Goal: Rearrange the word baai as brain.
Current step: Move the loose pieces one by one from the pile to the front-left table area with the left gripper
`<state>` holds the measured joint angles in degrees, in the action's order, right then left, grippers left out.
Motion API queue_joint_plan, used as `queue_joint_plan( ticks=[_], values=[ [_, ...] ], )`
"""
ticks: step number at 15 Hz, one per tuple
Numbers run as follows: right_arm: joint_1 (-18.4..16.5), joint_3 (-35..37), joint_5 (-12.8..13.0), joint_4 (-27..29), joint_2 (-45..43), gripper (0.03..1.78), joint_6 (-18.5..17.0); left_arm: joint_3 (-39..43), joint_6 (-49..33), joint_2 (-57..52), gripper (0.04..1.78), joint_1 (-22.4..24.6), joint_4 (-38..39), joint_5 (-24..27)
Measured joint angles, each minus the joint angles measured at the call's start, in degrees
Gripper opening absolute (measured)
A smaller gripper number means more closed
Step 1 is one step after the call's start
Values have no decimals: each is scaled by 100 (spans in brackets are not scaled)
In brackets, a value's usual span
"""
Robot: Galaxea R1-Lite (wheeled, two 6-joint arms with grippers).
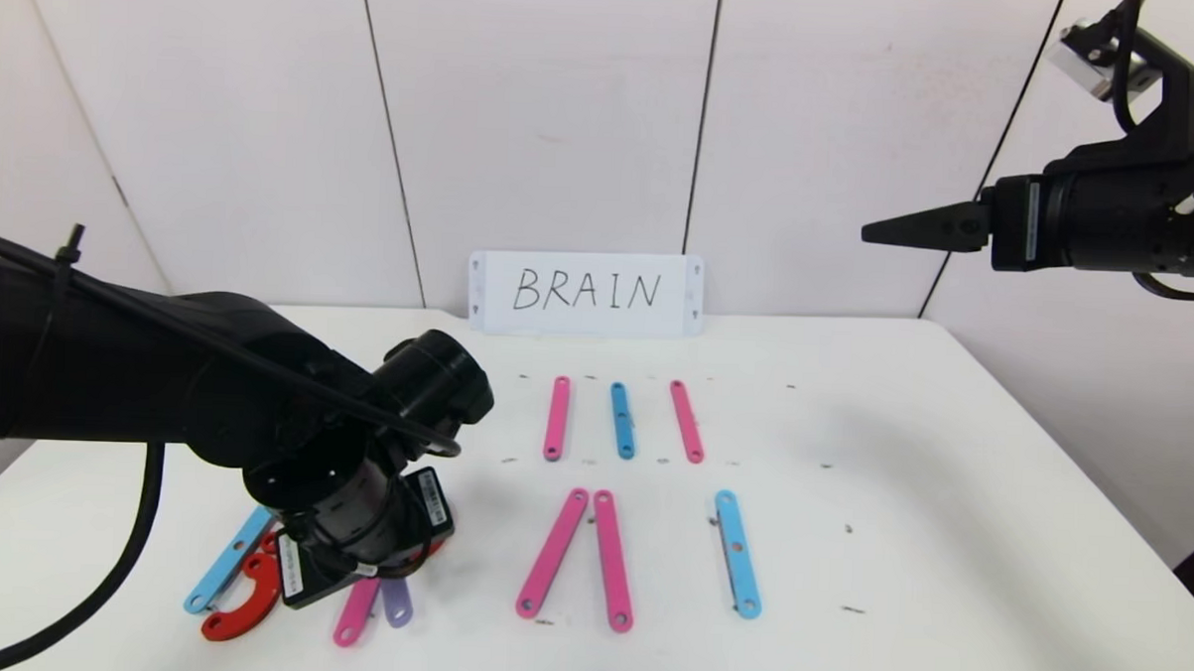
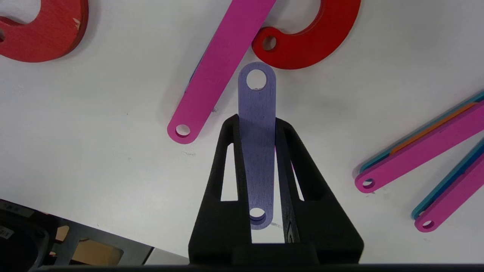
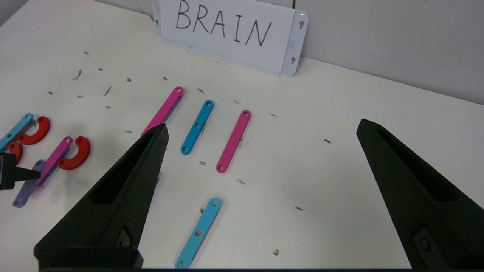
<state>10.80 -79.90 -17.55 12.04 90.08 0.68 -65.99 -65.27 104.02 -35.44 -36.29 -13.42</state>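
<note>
One flat purple wooden strip point(image 2: 257, 147) gripped; brain far from spelled.
Left gripper point(image 2: 257, 124) clamps it near the table's point(image 1: 950, 467) left front corner; right gripper point(image 3: 261, 132) gapes aloft, idle.

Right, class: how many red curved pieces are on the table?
3, all on the table's left. One lies beside the blue bar, one sits partly behind the left gripper, and one lies by a pink bar. The arm may hide more.

Both arms matte black, cylindrical joints, black cables. Left gripper point(image 2: 257, 124): black fingers with slotted cutouts, white barcode labels on wrist. Right gripper point(image 3: 261, 132): black tapered pointed fingers.
</note>
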Motion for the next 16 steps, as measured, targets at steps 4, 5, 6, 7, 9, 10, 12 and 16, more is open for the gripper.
queue_joint_plan(
  ticks=[4,5,6,7,9,10,12,16],
  values=[
    [6,10,2,0,16,174,-2,50,-105,107,26,-26,38,122],
    [6,11,0,0,20,174,-2,56,-162,124,26,-33,41,149],
    [6,11,2,0,22,174,0,59,-193,146,26,-44,44,174],
    [9,11,2,0,28,174,-2,61,-206,177,26,-52,41,229],
    [9,11,0,0,35,174,0,67,-215,247,26,-56,33,345],
    [9,11,2,0,38,174,0,80,-229,279,26,-61,40,354],
    [9,11,2,0,41,174,5,113,-247,339,26,-69,40,358],
    [9,10,0,2,46,174,16,146,-240,395,26,-98,16,356]
  ],
)
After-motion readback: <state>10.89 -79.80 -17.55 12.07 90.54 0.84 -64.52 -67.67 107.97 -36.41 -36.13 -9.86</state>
